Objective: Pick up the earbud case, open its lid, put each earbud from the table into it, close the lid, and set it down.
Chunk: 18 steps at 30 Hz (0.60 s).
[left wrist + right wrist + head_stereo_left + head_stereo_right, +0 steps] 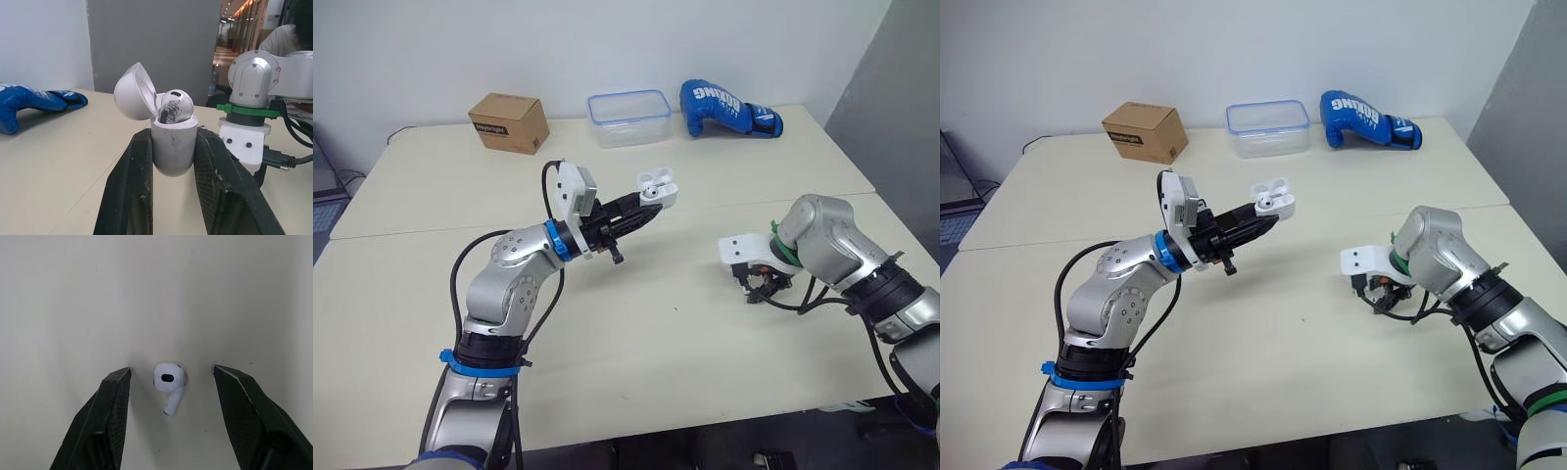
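Left pincer (639, 209) clenches the white plastic earbud case (172, 149) upright, lid open; right pincer (171, 368), released, straddles a white stemmed earbud (168, 378) lying on the beige surface (73, 293), stem pointing wristward.

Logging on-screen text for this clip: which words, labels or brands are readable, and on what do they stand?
"BOXING": white letters on the blue boxing glove.
Cardboard box: dark print on its front, too small to read.
Earbud case, plastic container: no text seen.
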Available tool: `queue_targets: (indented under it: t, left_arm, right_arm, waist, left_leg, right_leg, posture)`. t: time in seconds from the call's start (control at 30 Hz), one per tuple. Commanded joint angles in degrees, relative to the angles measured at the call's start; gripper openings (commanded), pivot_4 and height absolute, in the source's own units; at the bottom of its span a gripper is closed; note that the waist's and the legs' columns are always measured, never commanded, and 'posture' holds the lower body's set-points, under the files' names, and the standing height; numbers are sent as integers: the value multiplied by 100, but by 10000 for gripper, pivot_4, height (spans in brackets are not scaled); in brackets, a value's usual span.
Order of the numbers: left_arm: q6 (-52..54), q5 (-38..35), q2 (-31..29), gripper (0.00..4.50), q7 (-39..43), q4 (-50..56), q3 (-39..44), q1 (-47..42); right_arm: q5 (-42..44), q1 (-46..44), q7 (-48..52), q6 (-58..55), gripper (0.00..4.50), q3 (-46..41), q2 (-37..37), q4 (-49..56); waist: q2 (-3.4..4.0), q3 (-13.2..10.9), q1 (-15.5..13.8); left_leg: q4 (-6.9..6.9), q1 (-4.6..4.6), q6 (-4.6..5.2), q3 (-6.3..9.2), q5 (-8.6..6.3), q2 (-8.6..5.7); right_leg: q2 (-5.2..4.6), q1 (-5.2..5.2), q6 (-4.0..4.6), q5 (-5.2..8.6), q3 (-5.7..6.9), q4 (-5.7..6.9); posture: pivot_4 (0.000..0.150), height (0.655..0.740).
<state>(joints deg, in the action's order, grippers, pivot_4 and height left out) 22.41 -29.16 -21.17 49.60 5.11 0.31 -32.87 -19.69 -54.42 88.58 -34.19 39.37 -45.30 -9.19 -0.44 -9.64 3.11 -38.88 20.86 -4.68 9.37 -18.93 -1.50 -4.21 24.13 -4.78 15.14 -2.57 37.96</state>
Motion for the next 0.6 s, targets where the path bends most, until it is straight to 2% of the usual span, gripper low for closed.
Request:
queue_targets:
  t: [0.03,0.1,0.23,0.6]
  left_arm:
    - [-92,-60,-16,7847,33,230,23,-61]
    - [-95,-59,-11,7847,35,214,21,-77]
    - [-100,-54,0,7847,31,200,14,-94]
    - [-96,-55,-6,7847,38,184,16,-111]
  right_arm:
    - [-48,48,142,-98,27781,-97,-94,292]
    - [-48,65,133,-113,27781,-98,-101,331]
    - [-77,85,96,-99,19049,-84,-118,383]
    - [-307,167,-83,106,19049,-90,-140,319]
  waist:
    - [0,0,-2]
    - [0,0,-3]
    - [0,0,-3]
    - [0,0,-4]
  left_leg:
    - [0,0,0,0,0,0]
    - [0,0,0,0,0,0]
    - [0,0,0,0,0,0]
    - [-1,0,0,0,0,0]
  right_leg:
    - [0,0,0,0,0,0]
    - [0,0,0,0,0,1]
    - [0,0,0,0,0,1]
    - [0,-1,0,0,0,1]
  posture:
    - [1500,7400]
    - [1500,7400]
    - [1500,7400]
    - [1500,7400]
